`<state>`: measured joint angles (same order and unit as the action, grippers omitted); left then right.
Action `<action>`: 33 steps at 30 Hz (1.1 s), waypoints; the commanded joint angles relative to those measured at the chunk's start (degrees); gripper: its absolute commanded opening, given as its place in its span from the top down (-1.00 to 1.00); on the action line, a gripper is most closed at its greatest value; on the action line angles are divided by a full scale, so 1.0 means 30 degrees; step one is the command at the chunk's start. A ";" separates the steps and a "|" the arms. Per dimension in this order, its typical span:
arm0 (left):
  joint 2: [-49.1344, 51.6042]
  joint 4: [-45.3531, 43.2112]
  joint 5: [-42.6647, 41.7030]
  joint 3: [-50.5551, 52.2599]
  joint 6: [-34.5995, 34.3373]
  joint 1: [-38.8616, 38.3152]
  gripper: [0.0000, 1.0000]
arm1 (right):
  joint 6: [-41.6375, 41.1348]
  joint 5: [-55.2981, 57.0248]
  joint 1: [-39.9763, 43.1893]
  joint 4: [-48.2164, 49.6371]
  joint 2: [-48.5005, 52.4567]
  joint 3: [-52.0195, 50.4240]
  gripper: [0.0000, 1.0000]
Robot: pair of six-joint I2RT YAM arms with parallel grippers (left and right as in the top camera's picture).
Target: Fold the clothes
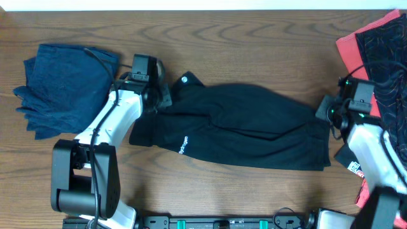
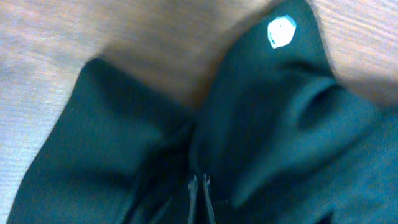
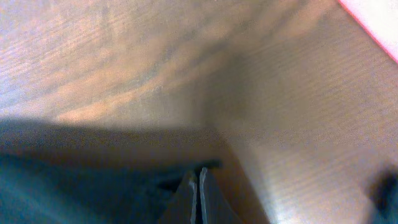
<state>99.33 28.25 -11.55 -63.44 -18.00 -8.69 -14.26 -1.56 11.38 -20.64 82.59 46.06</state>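
A long black garment (image 1: 248,124) lies stretched across the middle of the wooden table (image 1: 254,38), running from centre left to centre right of the overhead frame, rumpled and bunched at its left end. Its white round logo (image 1: 184,80) sits on the upper-left tip of the cloth, and a short line of small white lettering shows near the lower-left edge.

The left gripper (image 1: 160,95) is down at the garment's left end, just below the logo. In the left wrist view its fingers (image 2: 194,193) are clenched tight together at the bottom centre of the frame, black folds converge on them, and the logo (image 2: 281,31) glows in the upper right; it looks to be grasping the cloth.

The right gripper (image 1: 324,109) is at the garment's far right end. From the right wrist camera its fingers (image 3: 186,193) are pressed together at the bottom centre, right on the edge of the dark cloth where it meets bare wood, and they seem to be pinching that edge, though the view is blurred.

A dark-blue garment (image 1: 63,86) lies crumpled in the upper left of the overhead frame, apart from the black one. At the far right edge a coral-red garment (image 1: 350,48) lies under a black-patterned garment (image 1: 385,57), with the right arm in front of them
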 commanded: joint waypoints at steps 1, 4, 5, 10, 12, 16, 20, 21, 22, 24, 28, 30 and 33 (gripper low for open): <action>0.0109 0.1647 0.0284 -0.0087 0.0131 0.0503 0.88 | -0.0189 0.0248 0.0117 -0.2703 -0.1800 0.0131 0.98; 0.0109 0.3220 0.0284 -0.0087 0.0131 0.0874 0.88 | -0.1632 0.1071 0.0117 -0.5821 -0.2747 0.0124 0.98; 0.0109 0.3665 0.0284 -0.0087 0.0131 0.0991 0.88 | -0.2025 0.1588 0.0117 -0.6688 -0.2892 0.0124 0.98; 0.0109 0.4779 0.0809 -0.0087 0.0277 0.1632 0.89 | -0.4342 0.6142 0.0117 -0.9522 -0.2805 0.0102 0.98; 0.0109 0.4801 0.1224 -0.0087 0.0277 0.1989 0.88 | -0.4306 0.6324 0.0117 -0.9712 -0.2754 0.0102 0.98; 0.0109 0.5151 0.1180 -0.0087 0.0044 0.2608 0.88 | -0.4328 0.6309 0.0117 -0.9661 -0.2732 0.0095 0.98; 0.0109 0.5195 0.1071 -0.0087 0.0051 0.2710 0.88 | -0.4328 0.6288 0.0117 -0.9435 -0.2732 0.0087 0.98; 0.0109 0.5136 0.1035 -0.0087 0.0051 0.2710 0.88 | -0.4320 0.6280 0.0117 -0.9355 -0.2732 0.0087 0.98; 0.0109 0.5093 0.0940 -0.0087 0.0051 0.2710 0.88 | -0.4320 0.6156 0.0117 -0.9267 -0.2732 0.0095 0.98; 0.0102 0.4918 0.0131 -0.0087 0.0066 0.2718 0.86 | -0.4299 0.5603 0.0109 -0.9041 -0.2732 0.0087 0.98; 0.0036 0.4240 -0.1931 -0.0087 0.0284 0.2718 0.88 | -0.4269 0.5238 0.0109 -0.8896 -0.2732 0.0087 0.98; -0.0007 0.4058 -0.1931 -0.0087 0.0291 0.2718 0.87 | -0.4233 0.5136 0.0109 -0.8896 -0.2732 0.0087 0.98; -0.0080 0.3971 -0.1931 -0.0095 0.0291 0.2718 0.88 | -0.4218 0.5144 0.0109 -0.8888 -0.2696 0.0087 0.98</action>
<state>99.33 40.23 -15.81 -63.44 -17.93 -0.93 -26.17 13.45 11.38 -47.33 74.35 46.11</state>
